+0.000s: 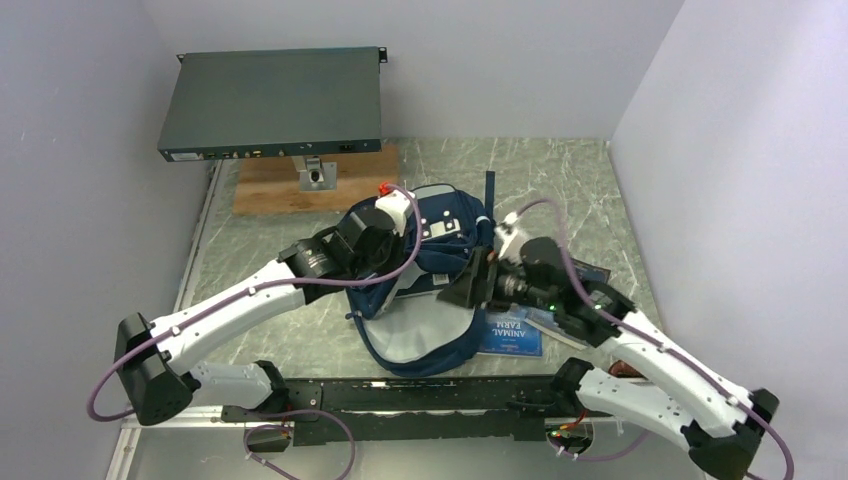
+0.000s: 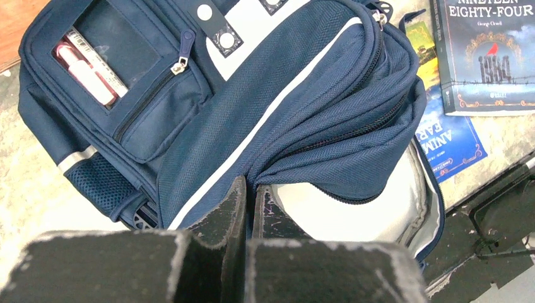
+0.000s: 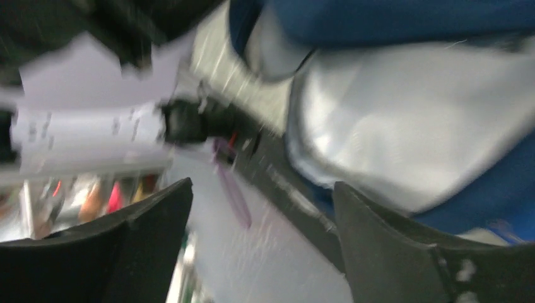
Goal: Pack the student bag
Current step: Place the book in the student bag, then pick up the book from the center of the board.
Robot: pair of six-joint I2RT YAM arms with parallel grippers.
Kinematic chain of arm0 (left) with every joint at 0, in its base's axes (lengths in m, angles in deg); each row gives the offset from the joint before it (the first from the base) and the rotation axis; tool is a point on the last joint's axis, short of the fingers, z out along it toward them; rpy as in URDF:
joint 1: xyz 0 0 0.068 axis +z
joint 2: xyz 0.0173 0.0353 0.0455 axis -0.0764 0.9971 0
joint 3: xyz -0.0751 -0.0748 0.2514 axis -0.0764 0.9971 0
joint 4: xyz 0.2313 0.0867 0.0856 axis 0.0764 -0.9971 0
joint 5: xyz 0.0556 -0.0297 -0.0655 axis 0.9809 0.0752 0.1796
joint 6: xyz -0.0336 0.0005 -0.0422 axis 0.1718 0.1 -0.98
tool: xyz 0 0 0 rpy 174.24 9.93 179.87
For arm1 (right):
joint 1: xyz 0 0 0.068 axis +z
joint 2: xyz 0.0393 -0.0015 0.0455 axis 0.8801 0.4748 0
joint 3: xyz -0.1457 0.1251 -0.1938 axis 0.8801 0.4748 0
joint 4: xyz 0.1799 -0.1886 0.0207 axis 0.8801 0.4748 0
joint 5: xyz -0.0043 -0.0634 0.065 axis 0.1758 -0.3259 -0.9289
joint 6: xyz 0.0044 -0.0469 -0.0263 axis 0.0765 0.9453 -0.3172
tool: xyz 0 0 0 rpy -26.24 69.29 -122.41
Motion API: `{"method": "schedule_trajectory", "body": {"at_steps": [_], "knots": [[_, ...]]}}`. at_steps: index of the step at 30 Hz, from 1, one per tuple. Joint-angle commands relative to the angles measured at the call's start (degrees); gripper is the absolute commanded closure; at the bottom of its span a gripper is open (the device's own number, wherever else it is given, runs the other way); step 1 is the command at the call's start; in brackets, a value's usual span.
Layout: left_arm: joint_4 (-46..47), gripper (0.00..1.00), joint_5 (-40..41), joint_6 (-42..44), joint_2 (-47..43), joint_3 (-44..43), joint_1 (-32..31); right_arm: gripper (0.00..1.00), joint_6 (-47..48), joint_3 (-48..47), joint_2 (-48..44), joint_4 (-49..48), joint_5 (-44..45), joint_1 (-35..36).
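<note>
The student bag (image 1: 415, 335) lies mid-way across the table (image 1: 560, 190) between the arms, its flap pinched in the closed left tool (image 2: 247, 202), apparently to keep the grey-lined mouth gaping, while the right tool (image 3: 262, 208) hangs empty, fingers spread, beside that opening.

— How is the light?
— Even and soft from above, with only faint shadows on the surface (image 1: 590, 190).
— And sharpness?
— The overhead and left wrist views are crisp. The right wrist view is smeared by motion blur, brightest at 3 o'clock, its fingers (image 3: 404, 252) dark at 5 and 7 o'clock.
</note>
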Motion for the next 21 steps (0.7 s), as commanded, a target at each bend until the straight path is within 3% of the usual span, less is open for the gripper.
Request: {"method": "schedule_trajectory", "body": {"at_steps": [1,3,6,12,18,21], "knots": [[-1.2,1.00,5.3,4.0,-3.3,4.2,2.4,0.10,3.3,-11.9,-1.3,24.5,32.2,-7.3],[-2.4,1.00,4.7,3.9,-4.1,5.0,2.4,0.01,5.5,-15.8,1.7,28.7,38.7,-13.5],[-4.1,1.00,1.9,3.5,-4.6,5.4,2.4,0.00,9.2,-17.9,7.3,30.9,44.7,-20.8],[-4.6,1.00,-7.1,2.8,-4.9,5.3,2.4,0.00,10.4,-20.5,23.1,37.6,54.8,-26.0],[-2.3,1.00,-14.8,1.5,-5.0,5.7,2.4,0.00,9.5,-16.1,29.3,33.9,53.4,-26.1],[-0.9,0.95,-21.9,2.5,-5.1,5.3,2.4,0.02,10.7,-11.2,29.3,27.1,46.2,-26.9]]}}
